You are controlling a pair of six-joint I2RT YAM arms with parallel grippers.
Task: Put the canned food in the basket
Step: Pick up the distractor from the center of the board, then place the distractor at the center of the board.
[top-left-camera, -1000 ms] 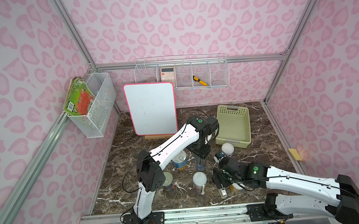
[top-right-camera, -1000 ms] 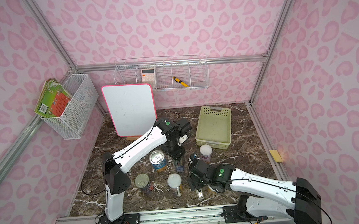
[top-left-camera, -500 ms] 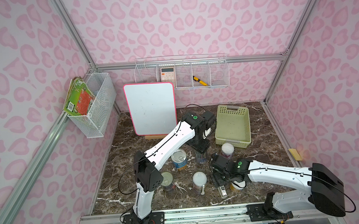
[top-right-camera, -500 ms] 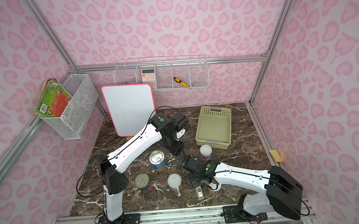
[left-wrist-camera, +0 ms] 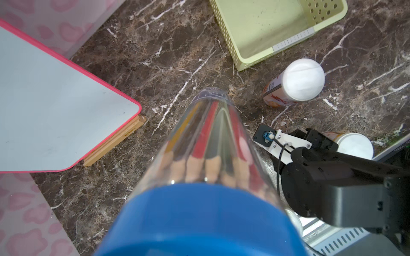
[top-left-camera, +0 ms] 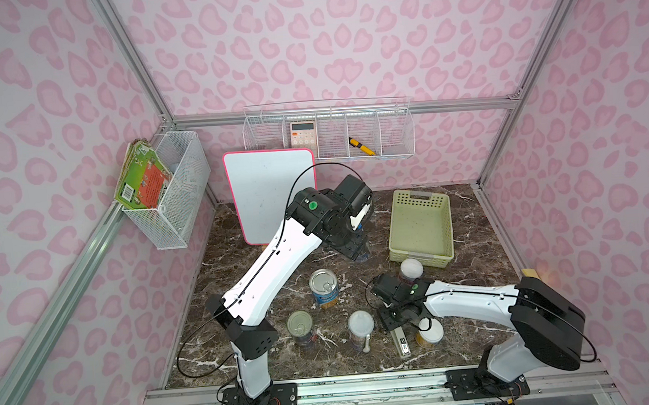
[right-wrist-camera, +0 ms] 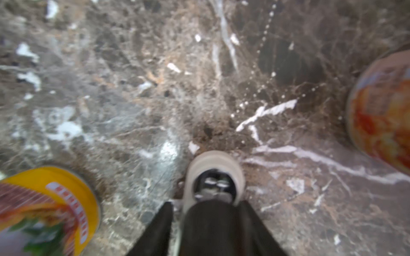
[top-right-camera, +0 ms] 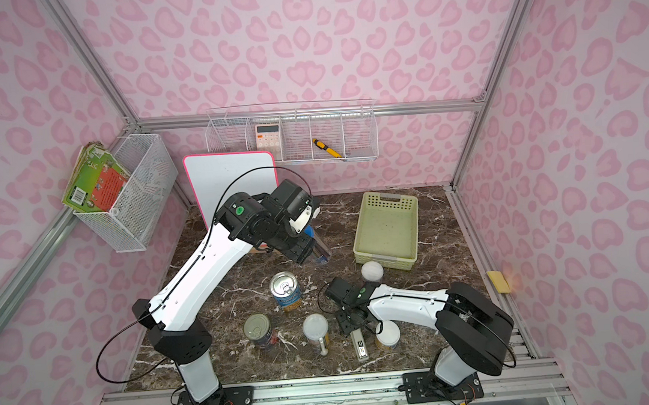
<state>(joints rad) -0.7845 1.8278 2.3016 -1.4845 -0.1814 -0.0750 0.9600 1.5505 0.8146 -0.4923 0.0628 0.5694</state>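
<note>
The pale green basket (top-left-camera: 420, 224) (top-right-camera: 387, 230) stands empty at the back right. Cans stand on the marble: a blue-yellow one (top-left-camera: 324, 287), a dark one (top-left-camera: 300, 326), and white-lidded ones at centre front (top-left-camera: 361, 328), against the basket's front (top-left-camera: 411, 269) and at front right (top-left-camera: 430, 333). My left gripper (top-left-camera: 355, 248) is shut on a clear tube with a blue lid (left-wrist-camera: 208, 144), held above the table. My right gripper (right-wrist-camera: 206, 204) points down, its fingers (right-wrist-camera: 155, 230) closed on either side of a grey-black stapler (right-wrist-camera: 213, 199) (top-left-camera: 399, 339) that lies on the table.
A pink-rimmed whiteboard (top-left-camera: 271, 195) leans at the back left. White wire baskets hang on the left wall (top-left-camera: 170, 194) and back wall (top-left-camera: 330, 136). In the right wrist view a yellow can (right-wrist-camera: 44, 208) and an orange can (right-wrist-camera: 381, 110) flank the stapler.
My right gripper's jaws have closed in on the stapler, and that arm's elbow has swung round. My left arm has carried the tube up and towards the back.
</note>
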